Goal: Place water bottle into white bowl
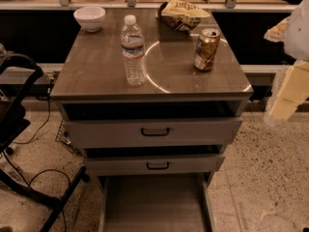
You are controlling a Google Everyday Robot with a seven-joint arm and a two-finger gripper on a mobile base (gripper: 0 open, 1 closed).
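Observation:
The water bottle (133, 51), clear and ribbed with a white cap and a pale label band, stands upright near the front left of the grey cabinet top (96, 76). The white bowl (90, 18) sits upright and empty at the back left corner, well behind the bottle. My gripper (286, 94), pale with a white wrist above it, hangs at the far right of the view, off the cabinet's right side and well away from the bottle and the bowl. It holds nothing that I can see.
A gold-brown drink can (206, 49) stands at the right of the top. A crumpled chip bag (181, 14) lies at the back. Three drawers (154, 131) stand partly pulled out in front. A black chair frame (19, 129) and cables stand at the left.

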